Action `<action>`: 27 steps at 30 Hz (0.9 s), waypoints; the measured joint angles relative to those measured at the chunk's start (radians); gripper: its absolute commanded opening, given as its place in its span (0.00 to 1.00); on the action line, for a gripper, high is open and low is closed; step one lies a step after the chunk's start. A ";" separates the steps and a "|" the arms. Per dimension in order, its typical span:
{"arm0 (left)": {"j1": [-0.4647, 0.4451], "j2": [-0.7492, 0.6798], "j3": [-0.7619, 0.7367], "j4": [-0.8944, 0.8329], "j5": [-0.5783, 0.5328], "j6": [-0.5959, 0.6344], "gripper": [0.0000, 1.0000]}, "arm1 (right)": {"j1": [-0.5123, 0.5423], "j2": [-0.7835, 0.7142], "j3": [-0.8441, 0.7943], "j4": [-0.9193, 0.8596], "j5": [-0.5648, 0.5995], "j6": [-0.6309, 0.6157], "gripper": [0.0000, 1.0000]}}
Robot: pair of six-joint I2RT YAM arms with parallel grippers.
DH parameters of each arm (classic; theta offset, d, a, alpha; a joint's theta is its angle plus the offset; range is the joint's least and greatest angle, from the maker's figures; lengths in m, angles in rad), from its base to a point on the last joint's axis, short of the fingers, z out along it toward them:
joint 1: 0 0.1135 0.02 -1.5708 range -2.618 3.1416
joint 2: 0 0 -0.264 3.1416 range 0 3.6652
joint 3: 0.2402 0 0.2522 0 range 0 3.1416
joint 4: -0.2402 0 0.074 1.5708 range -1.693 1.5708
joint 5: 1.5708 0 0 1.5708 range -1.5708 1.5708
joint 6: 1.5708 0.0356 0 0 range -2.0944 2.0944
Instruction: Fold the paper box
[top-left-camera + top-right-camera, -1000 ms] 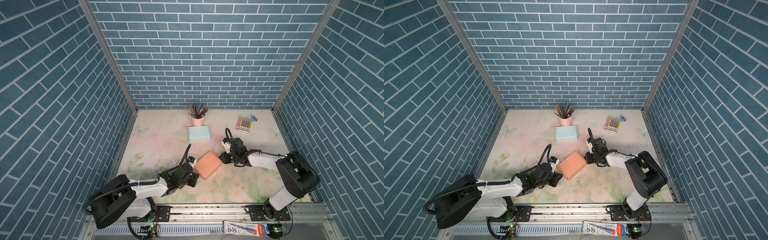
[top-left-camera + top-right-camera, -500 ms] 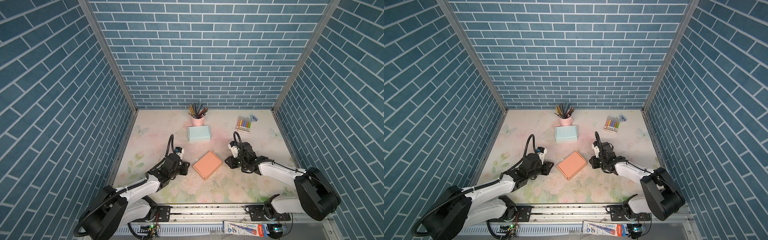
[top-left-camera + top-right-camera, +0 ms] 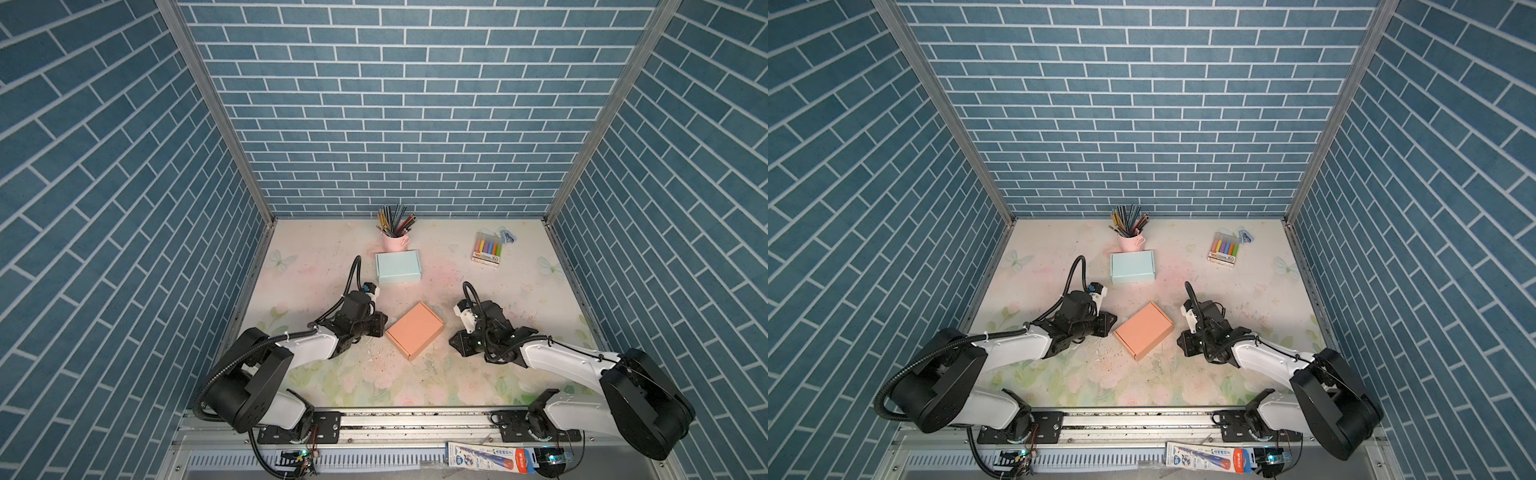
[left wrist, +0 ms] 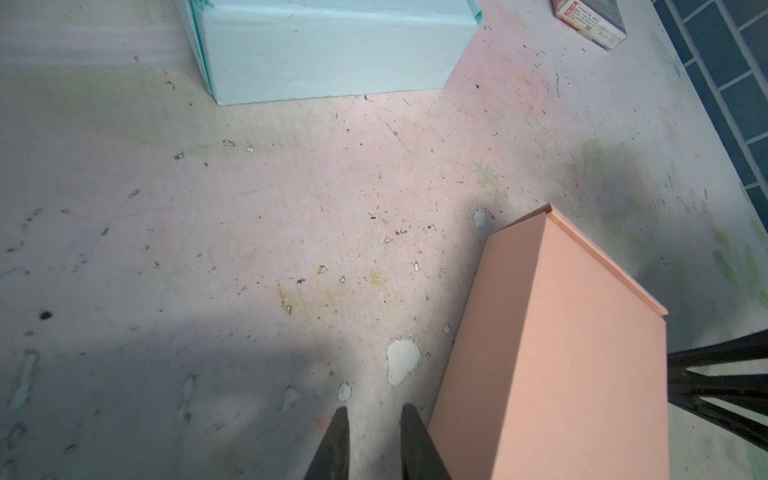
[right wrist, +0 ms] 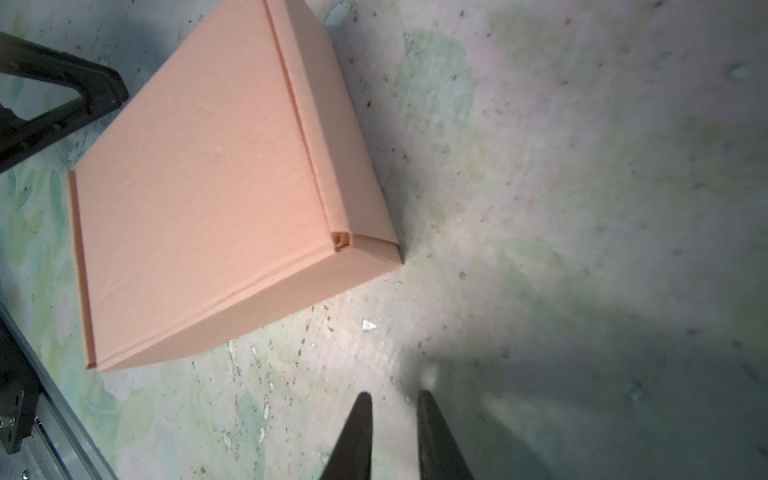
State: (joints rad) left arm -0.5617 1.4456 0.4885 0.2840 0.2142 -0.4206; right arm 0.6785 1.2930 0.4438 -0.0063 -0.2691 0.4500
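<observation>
Near the table's middle, in both top views, the peach-coloured flat cardboard box [image 3: 414,330] [image 3: 1143,330] lies closed and turned diagonal. In the right wrist view its lid sits down and the front flap looks tucked in, w/ only a small hole at one corner. Its pos. is the same as one sec. ago.

What changed is the arms. One sec. ago both grippers were close at the box, the left one at its near-left corner, the right one at its far-right side. Half a sec. ago both had pulled off. Now the left gripper [image 3: 379,326] is again just beside the box's left corner. Its fingers [image 4: 336,440] point at the bare table [image 4: 208,249] along the box side; if one finger touches the cardboard, I cannot tell. The right gripper [image 3: 456,345] went back toward its own base and stands apart from the box.

Jaws: both nearly closed, only a narrow slit btw the fingers, nothing inside. Neither one holds the box.

Meaning for the task, in my judgement: folding is done or approx. done, since no flap stands up and both grippers are off the box. One risk is that the lid springs up again; no sign of it yet. The pale-blue closed cardboard box [image 3: 398,266] further back is not involved.
</observation>
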 measured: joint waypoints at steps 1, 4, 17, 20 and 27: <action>-0.001 0.001 0.000 0.001 0.002 0.002 0.24 | 0.005 0.019 0.000 0.014 -0.002 0.003 0.20; -0.006 0.000 -0.002 0.004 0.008 0.007 0.24 | 0.011 0.058 0.006 0.064 -0.013 0.016 0.20; -0.067 -0.059 -0.079 0.023 0.019 -0.014 0.24 | 0.014 0.169 0.090 0.111 0.003 0.017 0.19; -0.088 -0.087 -0.096 0.030 0.019 -0.027 0.25 | 0.014 0.198 0.124 0.104 0.011 0.014 0.19; -0.130 -0.103 -0.145 0.060 0.015 -0.066 0.24 | 0.014 0.271 0.186 0.110 0.014 -0.002 0.18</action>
State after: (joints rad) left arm -0.6918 1.3426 0.3439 0.3439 0.2295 -0.4866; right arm 0.6930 1.5639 0.6300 0.1040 -0.2554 0.4477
